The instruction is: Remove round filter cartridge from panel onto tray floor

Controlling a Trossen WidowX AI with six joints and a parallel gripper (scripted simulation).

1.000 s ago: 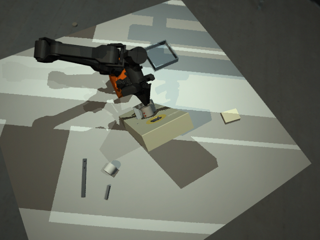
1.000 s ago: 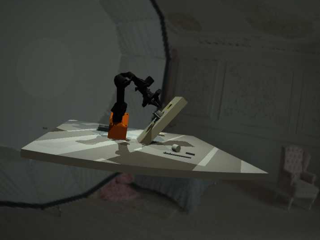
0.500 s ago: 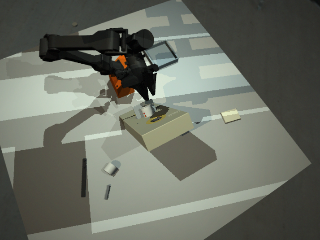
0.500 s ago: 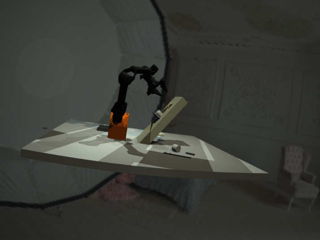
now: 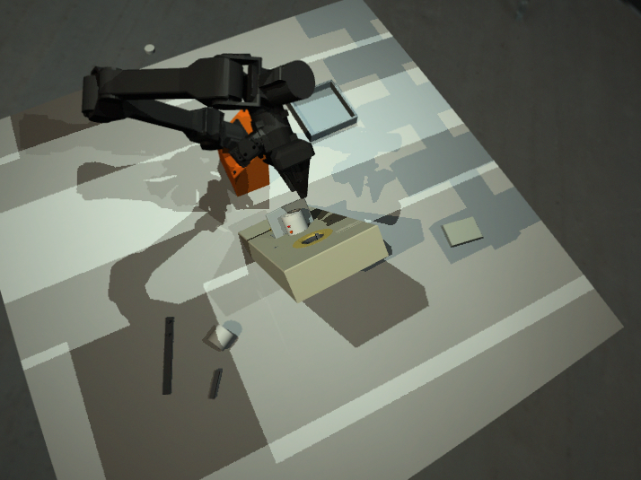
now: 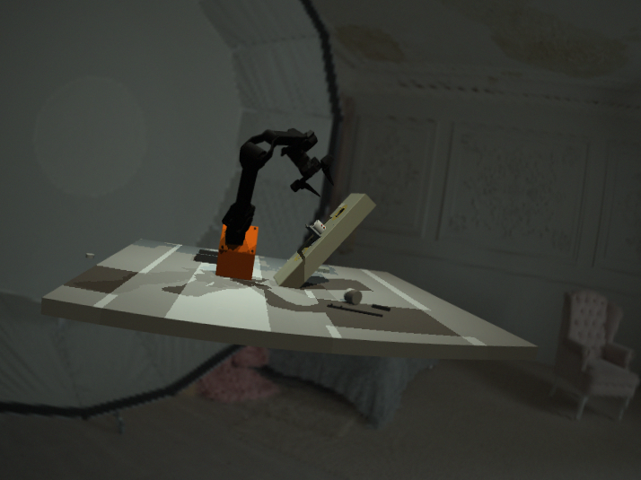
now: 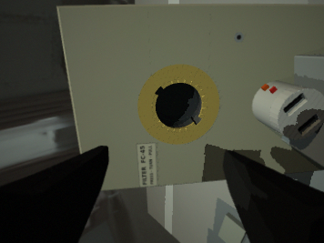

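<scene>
The white filter cartridge [image 5: 294, 223] [image 6: 318, 227] [image 7: 282, 107], with two dark slots and red-orange marks, is out of its socket and rests beside a grey bracket [image 5: 275, 224] on the tilted beige panel [image 5: 337, 266] [image 6: 342, 236] [image 7: 105, 51]. In the wrist view it lies right of an empty, dark round socket [image 7: 175, 103] with a yellow ring [image 7: 146, 106]. My gripper [image 6: 326, 190] [image 7: 166, 156] is open and empty, above the panel and away from the cartridge. The grey-blue tray [image 5: 335, 130] holds nothing visible.
The orange arm base [image 5: 252, 180] [image 6: 235, 263] stands left of tray and panel in the top view. A loose white cylinder [image 5: 222, 336] [image 6: 352, 296], a long dark bar [image 5: 168, 356] and a short dark bar [image 5: 215, 383] lie on the table. A pale block [image 5: 462, 231] lies to the right.
</scene>
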